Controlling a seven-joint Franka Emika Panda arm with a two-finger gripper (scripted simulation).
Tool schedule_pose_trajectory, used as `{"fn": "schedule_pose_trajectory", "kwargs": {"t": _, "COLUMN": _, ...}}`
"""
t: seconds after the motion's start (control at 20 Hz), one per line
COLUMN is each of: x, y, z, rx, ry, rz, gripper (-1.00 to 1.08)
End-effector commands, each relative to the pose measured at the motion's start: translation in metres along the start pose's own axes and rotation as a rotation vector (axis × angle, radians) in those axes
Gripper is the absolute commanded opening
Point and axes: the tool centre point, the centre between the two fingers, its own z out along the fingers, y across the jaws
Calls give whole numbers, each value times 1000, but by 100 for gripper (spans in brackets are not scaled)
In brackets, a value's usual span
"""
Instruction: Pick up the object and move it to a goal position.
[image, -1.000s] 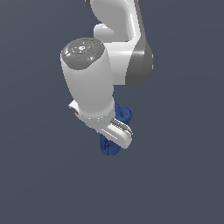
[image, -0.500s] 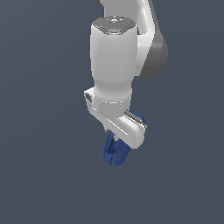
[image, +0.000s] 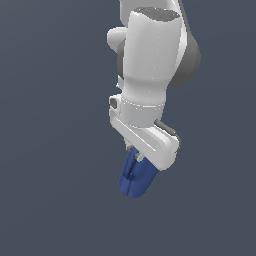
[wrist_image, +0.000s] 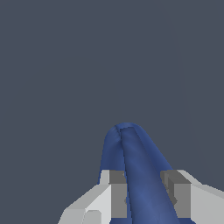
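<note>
Cup, dark blue with no readable markings, sits clamped in claw.

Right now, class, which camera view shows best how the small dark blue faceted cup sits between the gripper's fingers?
The wrist view: the small dark blue faceted cup fills the gap between both grey fingers of the gripper. The exterior view shows only the cup's lower part jutting below the white hand, which hides most of the fingers.

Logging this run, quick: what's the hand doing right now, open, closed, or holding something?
Hand: closed on the dark blue cup, which sits between its fingers.
</note>
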Motion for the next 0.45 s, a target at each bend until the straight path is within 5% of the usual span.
{"fn": "schedule_pose_trajectory", "kwargs": {"t": 0.0, "x": 1, "y": -4, "z": -4, "rx": 8, "ry": 21, "rz": 19, "gripper": -100}}
{"fn": "schedule_pose_trajectory", "kwargs": {"t": 0.4, "x": 0, "y": -7, "z": -7, "rx": 11, "ry": 43, "rz": 39, "gripper": -100}}
